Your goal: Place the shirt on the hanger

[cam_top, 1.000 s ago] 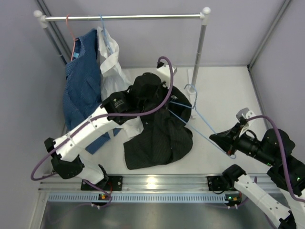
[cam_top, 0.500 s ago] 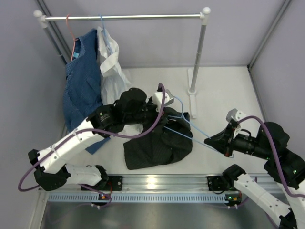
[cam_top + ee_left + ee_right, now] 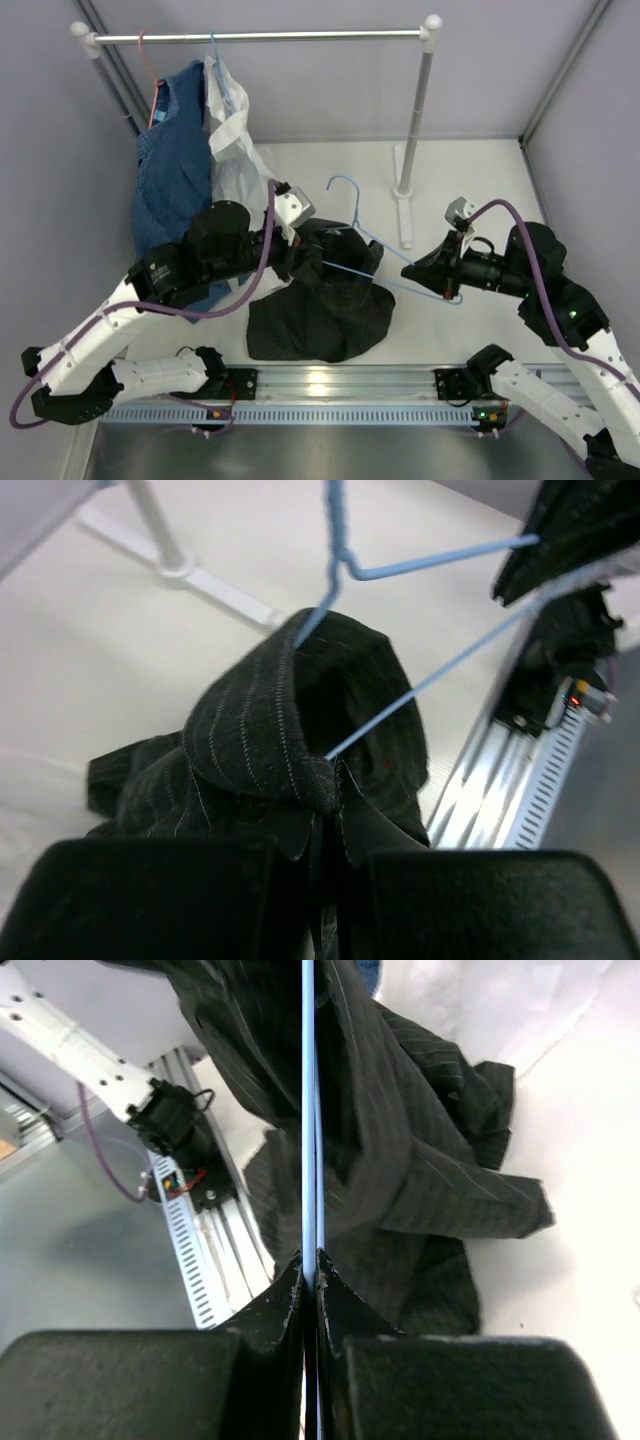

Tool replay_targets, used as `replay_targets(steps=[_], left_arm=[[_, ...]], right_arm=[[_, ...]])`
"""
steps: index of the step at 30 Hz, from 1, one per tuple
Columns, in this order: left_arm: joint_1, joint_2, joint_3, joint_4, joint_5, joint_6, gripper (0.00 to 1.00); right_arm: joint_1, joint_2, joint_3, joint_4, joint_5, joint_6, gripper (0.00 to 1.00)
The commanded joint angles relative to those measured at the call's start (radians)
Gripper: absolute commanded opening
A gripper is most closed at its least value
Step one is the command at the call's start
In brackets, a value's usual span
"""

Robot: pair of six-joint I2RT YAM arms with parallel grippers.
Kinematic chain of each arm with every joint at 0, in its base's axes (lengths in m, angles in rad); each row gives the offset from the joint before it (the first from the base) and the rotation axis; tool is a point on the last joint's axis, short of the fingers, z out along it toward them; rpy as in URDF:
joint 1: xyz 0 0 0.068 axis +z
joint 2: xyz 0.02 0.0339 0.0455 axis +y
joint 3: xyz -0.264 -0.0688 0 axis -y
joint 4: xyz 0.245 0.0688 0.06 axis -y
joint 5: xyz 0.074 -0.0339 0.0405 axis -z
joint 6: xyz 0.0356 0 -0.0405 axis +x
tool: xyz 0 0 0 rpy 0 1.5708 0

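Note:
The black pinstriped shirt [image 3: 320,305] lies bunched on the white table, its upper part lifted by my left gripper [image 3: 300,255]. In the left wrist view that gripper [image 3: 325,825] is shut on a fold of the shirt [image 3: 255,735]. The light-blue wire hanger [image 3: 385,262] hangs tilted above the shirt, with its hook toward the back. Its left end runs into the lifted cloth [image 3: 410,690]. My right gripper [image 3: 442,282] is shut on the hanger's right corner. In the right wrist view the hanger wire [image 3: 308,1110] runs straight out from that gripper [image 3: 310,1265] over the shirt [image 3: 420,1160].
A clothes rack stands at the back: top rod [image 3: 260,36], right post [image 3: 418,110] and base foot [image 3: 405,215]. A blue patterned garment [image 3: 170,170] and a white shirt [image 3: 235,140] hang at its left. A metal rail [image 3: 320,385] runs along the near edge.
My left gripper has pulled back toward the near left with the shirt fold. My right gripper has carried the hanger leftward and farther in, so the hook now stands behind the shirt.

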Motion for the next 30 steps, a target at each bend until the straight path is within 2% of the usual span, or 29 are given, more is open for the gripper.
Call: replay_targets(steps=[1,3,4,7,8,9,12,17,19,21,24,25,26,28,30], left_arm=[[-0.004,-0.053,0.034,0.025,-0.313,-0.057,0.00],[-0.004,-0.067,0.047,0.027,-0.317,-0.046,0.00],[-0.004,-0.071,0.063,0.024,-0.308,-0.039,0.00],[-0.004,-0.078,0.090,0.019,-0.191,0.010,0.00],[-0.003,-0.078,0.097,0.011,-0.126,0.021,0.00],[-0.004,-0.078,0.106,-0.002,-0.093,0.050,0.00],[-0.003,-0.087,0.119,-0.065,-0.015,0.069,0.00],[-0.004,-0.140,0.064,-0.134,-0.015,0.081,0.00],[-0.004,-0.156,0.050,-0.156,0.002,0.089,0.00],[-0.003,-0.177,0.033,-0.182,0.024,0.104,0.00],[-0.004,-0.193,0.016,-0.185,0.126,0.119,0.00],[-0.004,-0.190,0.015,-0.185,0.193,0.122,0.00],[-0.004,-0.187,0.016,-0.185,0.212,0.122,0.00],[-0.003,-0.164,0.025,-0.182,0.206,0.115,0.00],[-0.004,-0.142,0.036,-0.184,0.182,0.101,0.00]], right_arm=[[-0.010,-0.045,-0.034,0.167,0.064,-0.006,0.00],[-0.010,-0.068,-0.062,0.209,0.026,-0.006,0.00],[-0.010,-0.059,-0.064,0.215,-0.091,-0.018,0.00],[-0.010,0.018,0.013,0.085,-0.255,-0.131,0.00],[-0.010,0.038,0.039,-0.043,-0.277,-0.203,0.00],[-0.010,0.065,0.062,-0.090,-0.284,-0.289,0.00],[-0.009,0.079,0.103,-0.171,-0.282,-0.357,0.00],[-0.010,0.130,0.208,-0.294,-0.301,-0.463,0.00],[-0.010,0.185,0.271,-0.386,-0.375,-0.521,0.00],[-0.010,0.229,0.295,-0.399,-0.453,-0.558,0.00],[-0.010,0.288,0.271,-0.312,-0.550,-0.520,0.00],[-0.009,0.294,0.249,-0.171,-0.554,-0.473,0.00],[-0.004,0.286,0.220,-0.071,-0.543,-0.319,0.00],[0.031,0.265,0.136,0.092,-0.392,-0.207,0.00],[0.045,0.231,0.082,0.224,-0.316,-0.147,0.00]])
